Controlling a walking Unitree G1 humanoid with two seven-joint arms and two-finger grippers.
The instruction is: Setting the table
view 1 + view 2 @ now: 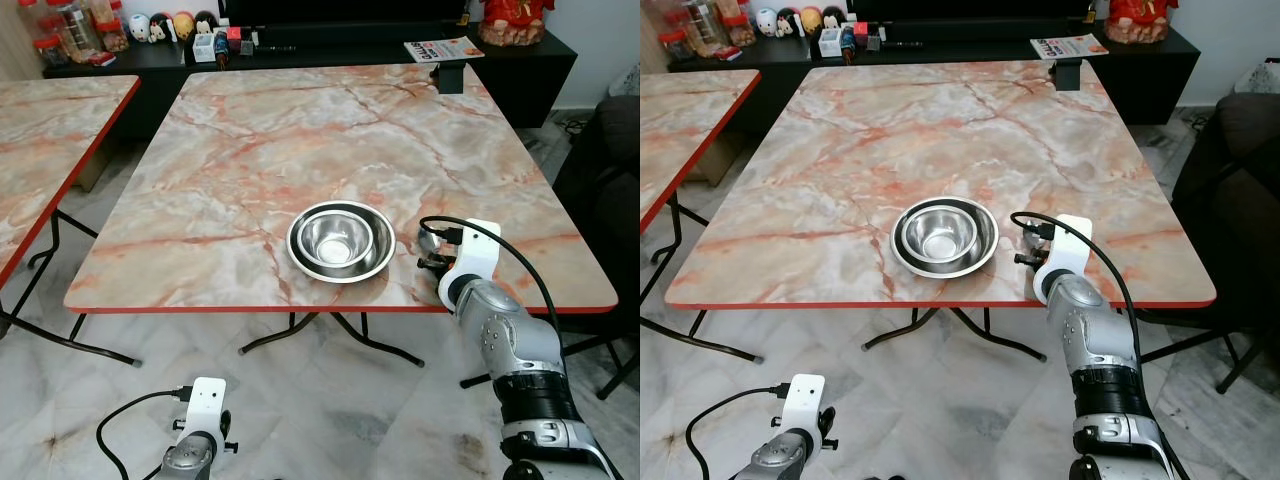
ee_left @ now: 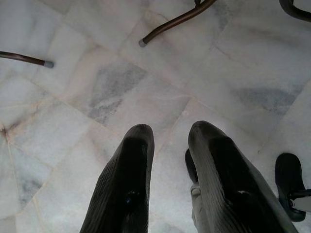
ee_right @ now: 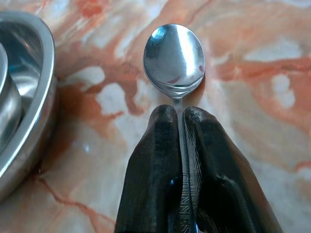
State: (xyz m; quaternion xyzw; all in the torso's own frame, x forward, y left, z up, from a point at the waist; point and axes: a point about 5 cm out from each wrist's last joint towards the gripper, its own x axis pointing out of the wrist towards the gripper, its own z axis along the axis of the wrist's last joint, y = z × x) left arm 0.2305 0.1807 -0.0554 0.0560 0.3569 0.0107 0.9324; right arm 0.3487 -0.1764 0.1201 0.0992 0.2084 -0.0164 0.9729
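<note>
Spoon [image 3: 175, 60] sits pinched by its handle between the closed fingers of the right gripper [image 3: 178, 116], its long axis running straight out along them toward twelve o'clock, bowl leading and low over the marble table [image 1: 250, 150]. The nested steel bowls [image 1: 340, 241] lie just beside it at about nine o'clock, so setting it down likely means lowering in place. The left gripper [image 2: 170, 138] hangs idle over the floor, fingers slightly apart.

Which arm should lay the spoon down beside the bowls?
Right. The right claw is shut on the spoon, beside the steel bowls; the left claw hangs over the floor.
</note>
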